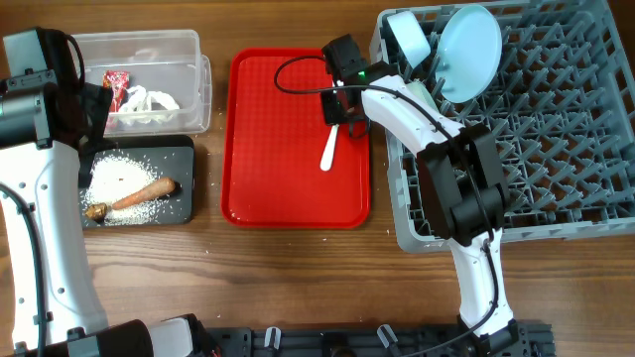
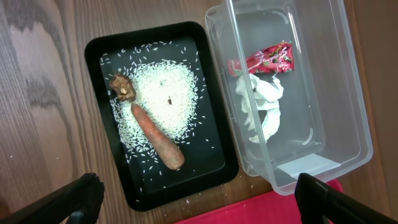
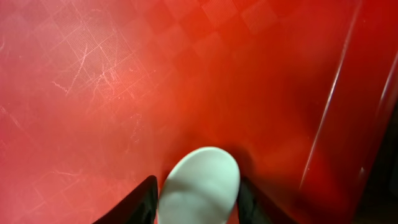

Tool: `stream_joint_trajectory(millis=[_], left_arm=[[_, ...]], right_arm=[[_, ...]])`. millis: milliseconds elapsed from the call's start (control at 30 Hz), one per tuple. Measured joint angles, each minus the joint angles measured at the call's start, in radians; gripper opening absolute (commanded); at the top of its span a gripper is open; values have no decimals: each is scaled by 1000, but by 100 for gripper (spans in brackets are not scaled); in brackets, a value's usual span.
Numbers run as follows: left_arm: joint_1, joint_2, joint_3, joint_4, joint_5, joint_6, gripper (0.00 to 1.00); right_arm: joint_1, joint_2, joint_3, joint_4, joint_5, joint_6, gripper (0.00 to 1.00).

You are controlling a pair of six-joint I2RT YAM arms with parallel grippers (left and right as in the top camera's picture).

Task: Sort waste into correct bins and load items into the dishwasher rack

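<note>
Surface: brown wood grain, carrying everything below.

Clear plastic tub: far left. It holds a small red wrapper and white crumpled scraps, which touch each other.

Black tray: just on the near side of the tub, their long sides touching. It holds a spread of loose rice grains. An orange-brown carrot-like stick lies across the rice, and a small dark brown lump sits at one end of the stick.

Left pincer: above the two bins. Its fingers are spread wide and nothing is between them.

Red serving tray: in the middle, between the bins and the rack.

White plastic spoon: lies flat at the far right of the red tray, running far to near.

Right pincer: down at the spoon's far end. In the wrist view its two dark fingers are on either side of the spoon's rounded end, closing on it.

Dishwasher rack: grey-blue, on the right. At its far left corner a pale blue-white plate stands tilted among the pegs. A pale bowl sits just to the plate's left.
</note>
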State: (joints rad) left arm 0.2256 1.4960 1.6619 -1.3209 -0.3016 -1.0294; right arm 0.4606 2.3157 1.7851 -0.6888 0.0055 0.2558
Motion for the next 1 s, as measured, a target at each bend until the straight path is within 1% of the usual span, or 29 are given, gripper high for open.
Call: stream_joint_trajectory(millis=[133, 267, 433, 500, 600, 700, 1000], left_arm=[[0, 0, 0, 0, 0, 0, 100], [0, 0, 0, 0, 0, 0, 100], [0, 0, 0, 0, 0, 0, 100], [0, 0, 0, 0, 0, 0, 100], [0, 0, 0, 0, 0, 0, 100], [0, 0, 0, 0, 0, 0, 100], [0, 0, 0, 0, 0, 0, 100]], right_arm=[[0, 2, 5, -2, 0, -7, 40], [0, 3, 6, -10, 0, -18, 36], [0, 3, 13, -46, -1, -18, 24], [0, 3, 16, -55, -1, -19, 17], [0, 3, 17, -61, -2, -19, 11], [0, 3, 17, -67, -1, -19, 8], [0, 5, 36, -124, -2, -20, 8]])
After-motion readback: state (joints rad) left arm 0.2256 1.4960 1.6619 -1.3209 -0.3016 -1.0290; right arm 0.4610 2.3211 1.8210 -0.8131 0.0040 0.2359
